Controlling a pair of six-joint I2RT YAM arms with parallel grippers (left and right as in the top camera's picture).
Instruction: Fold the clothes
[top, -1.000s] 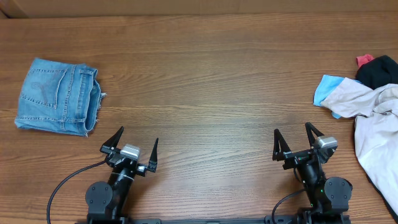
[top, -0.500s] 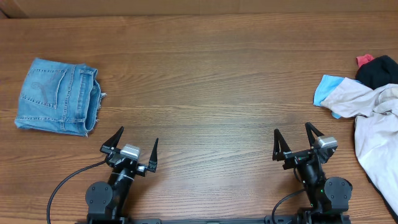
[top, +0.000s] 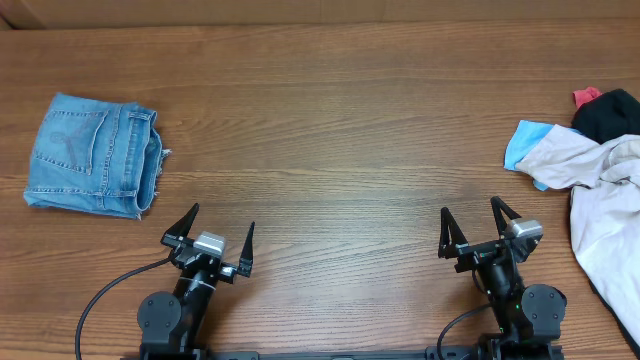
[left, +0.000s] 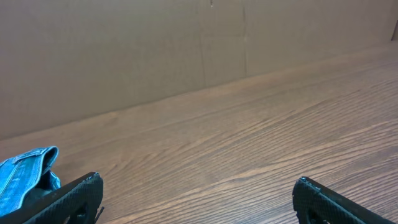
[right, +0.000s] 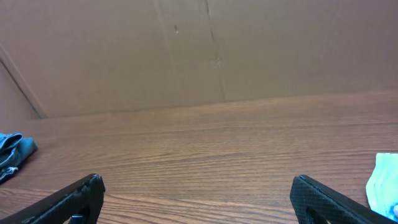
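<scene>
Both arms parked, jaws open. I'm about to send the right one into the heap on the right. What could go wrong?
1. The cream shorts lie heaped with a light blue cloth and a black garment; the right gripper may pinch those too.
2. The shorts run past the overhead view's right edge, so part is unseen and a pull might snag.
3. The left gripper sits far from the heap, so it cannot steady the cloth quickly.
</scene>
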